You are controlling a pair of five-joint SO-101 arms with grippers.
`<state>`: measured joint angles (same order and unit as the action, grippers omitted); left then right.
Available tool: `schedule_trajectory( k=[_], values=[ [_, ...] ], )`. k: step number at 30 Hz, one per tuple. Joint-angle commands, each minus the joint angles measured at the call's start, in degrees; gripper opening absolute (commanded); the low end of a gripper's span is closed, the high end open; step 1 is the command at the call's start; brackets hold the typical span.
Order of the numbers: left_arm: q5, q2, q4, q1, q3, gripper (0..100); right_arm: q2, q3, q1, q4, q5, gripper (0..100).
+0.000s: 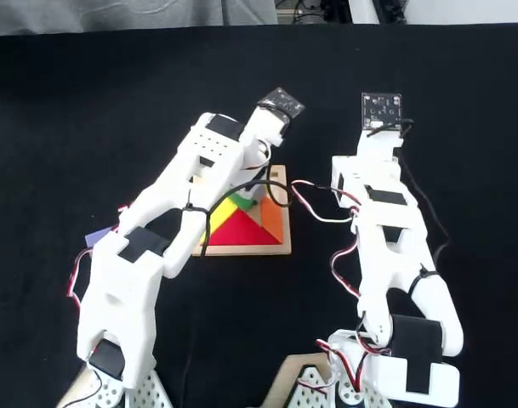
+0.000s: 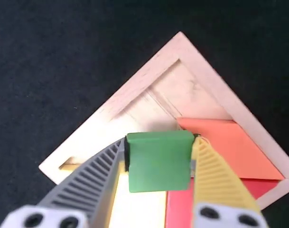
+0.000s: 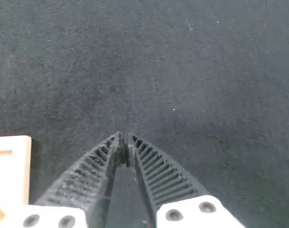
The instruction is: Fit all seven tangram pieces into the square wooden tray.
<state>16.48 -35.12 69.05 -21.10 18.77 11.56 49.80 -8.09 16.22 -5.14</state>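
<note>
The square wooden tray lies under my left gripper, which is opening around a green square piece in the tray. An orange piece, a red piece and a pale yellow piece lie in the tray; the corner beyond the green piece shows bare wood. From above, the tray holds red, yellow and orange pieces, partly hidden by the left arm. My right gripper is shut on nothing over black cloth, beside the tray's edge.
A small purple piece lies on the black cloth left of the left arm. The right arm stands to the right of the tray. Wires hang between the arms near the tray's right edge.
</note>
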Motion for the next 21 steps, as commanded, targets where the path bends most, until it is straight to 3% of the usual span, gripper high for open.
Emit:
schedule_trajectory(
  k=[1,21],
  values=[
    [0.09,0.88,-0.88,1.36,0.92,24,-0.22,-2.77,-0.44,-0.7,0.09,1.3],
    [4.84,1.41,-3.25,3.82,0.92,24,-0.22,-2.77,-0.35,-0.7,-0.09,1.4]
  ],
)
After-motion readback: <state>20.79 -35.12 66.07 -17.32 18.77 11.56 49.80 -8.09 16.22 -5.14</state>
